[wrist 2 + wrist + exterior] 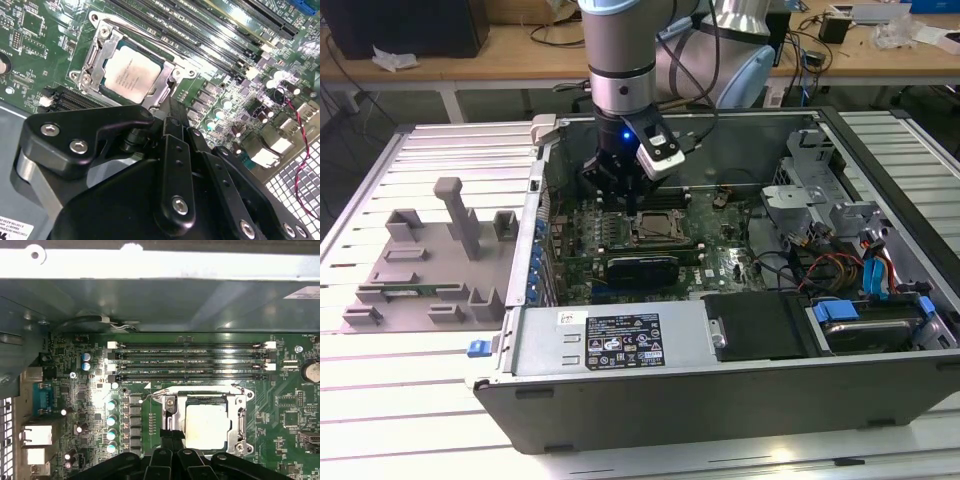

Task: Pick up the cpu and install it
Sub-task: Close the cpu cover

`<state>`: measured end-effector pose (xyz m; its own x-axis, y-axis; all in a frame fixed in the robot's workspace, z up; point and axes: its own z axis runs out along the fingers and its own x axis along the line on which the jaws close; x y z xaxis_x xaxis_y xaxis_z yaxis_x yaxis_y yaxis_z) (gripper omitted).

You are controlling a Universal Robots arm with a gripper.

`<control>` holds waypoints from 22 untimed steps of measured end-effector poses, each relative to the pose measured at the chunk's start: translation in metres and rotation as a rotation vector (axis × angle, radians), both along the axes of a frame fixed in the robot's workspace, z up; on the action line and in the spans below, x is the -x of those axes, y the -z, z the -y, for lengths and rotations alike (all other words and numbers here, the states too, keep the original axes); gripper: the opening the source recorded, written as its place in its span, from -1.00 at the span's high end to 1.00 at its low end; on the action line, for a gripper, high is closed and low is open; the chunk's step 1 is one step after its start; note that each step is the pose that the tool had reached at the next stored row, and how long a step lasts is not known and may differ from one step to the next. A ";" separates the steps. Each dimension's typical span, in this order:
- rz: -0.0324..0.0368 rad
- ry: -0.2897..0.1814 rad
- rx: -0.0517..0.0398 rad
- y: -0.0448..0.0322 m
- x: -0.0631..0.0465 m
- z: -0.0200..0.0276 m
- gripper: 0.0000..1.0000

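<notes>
The cpu (pixel 131 74), a small flat square with a silvery-white top, lies inside the metal-framed socket (pixel 95 55) on the green motherboard. In the first wrist view the cpu (pixel 206 426) sits flat within the socket frame (pixel 242 422). My gripper (pixel 623 200) hangs inside the open computer case, just above the board beside the socket (pixel 655 228). In both wrist views the black fingertips (pixel 170 107) (pixel 173 436) stand together at the edge of the socket, beside the cpu, with nothing between them.
The grey computer case (pixel 720 400) lies open on the table. Memory slots (pixel 190 360) run along the board beyond the socket, and a long black card (pixel 640 268) lies in front of it. A grey fixture tray (pixel 430 260) stands to the exterior view's left. Drive bays and cables (pixel 860 270) crowd the right.
</notes>
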<state>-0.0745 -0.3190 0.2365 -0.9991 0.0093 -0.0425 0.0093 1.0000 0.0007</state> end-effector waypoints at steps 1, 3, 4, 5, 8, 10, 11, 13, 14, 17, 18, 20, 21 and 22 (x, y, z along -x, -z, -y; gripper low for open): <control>-0.0001 0.000 0.0001 0.0000 0.000 0.0000 0.79; -0.0002 0.000 0.0003 0.0001 0.000 0.0000 0.79; -0.0003 0.000 0.0004 0.0009 0.000 0.0000 0.79; -0.0003 0.000 0.0004 0.0035 0.000 0.0001 0.79; -0.0001 0.000 0.0002 0.0108 -0.002 0.0000 0.79; -0.0001 0.000 0.0002 0.0155 -0.003 0.0001 0.79; -0.0003 0.000 0.0003 0.0183 -0.006 0.0001 0.79; -0.0005 0.000 0.0002 0.0210 -0.009 0.0001 0.79; -0.0008 0.000 0.0002 0.0227 -0.010 0.0001 0.79; -0.0015 0.000 0.0001 0.0275 -0.012 0.0001 0.79; -0.0018 0.000 0.0002 0.0292 -0.012 0.0001 0.79; -0.0021 0.000 0.0005 0.0307 -0.012 0.0001 0.79; -0.0018 0.000 0.0003 0.0310 -0.012 0.0001 0.79; -0.0018 0.000 0.0003 0.0312 -0.012 0.0001 0.79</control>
<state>-0.0627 -0.3191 0.2054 -0.9991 0.0093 -0.0407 0.0093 1.0000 0.0004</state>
